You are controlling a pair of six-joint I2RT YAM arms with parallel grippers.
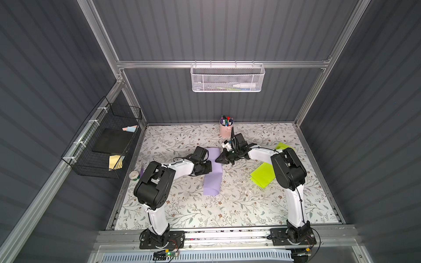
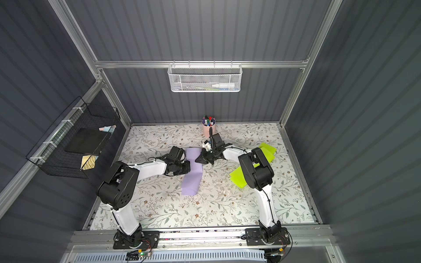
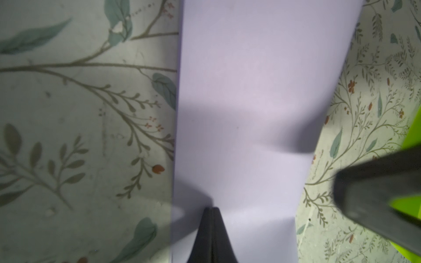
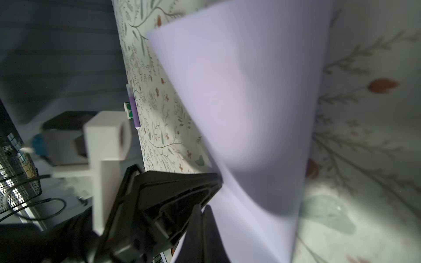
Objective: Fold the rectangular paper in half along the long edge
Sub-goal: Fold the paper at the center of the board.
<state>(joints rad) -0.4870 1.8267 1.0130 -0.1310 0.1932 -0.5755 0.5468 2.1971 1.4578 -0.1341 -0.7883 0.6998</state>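
The lavender rectangular paper (image 1: 211, 182) (image 2: 191, 182) lies as a long narrow strip mid-table in both top views, its upper layer bowed up off the floral mat. My left gripper (image 1: 210, 167) (image 2: 188, 167) is shut, its tip (image 3: 211, 209) resting on the sheet near one long edge, with no paper seen between the fingers. My right gripper (image 1: 216, 160) (image 2: 196, 160) is also shut, its tip (image 4: 204, 206) against the paper (image 4: 239, 102) from the opposite side, right beside the left gripper's black body (image 4: 173, 198). The two tips sit close together at the strip's far half.
Lime green paper sheets (image 1: 262, 175) lie under the right arm. A pink pen cup (image 1: 226, 129) stands at the back wall. A tape roll (image 1: 134, 175) sits at the left edge. A black wire basket (image 1: 102, 141) and a white mesh basket (image 1: 227, 78) hang on the walls.
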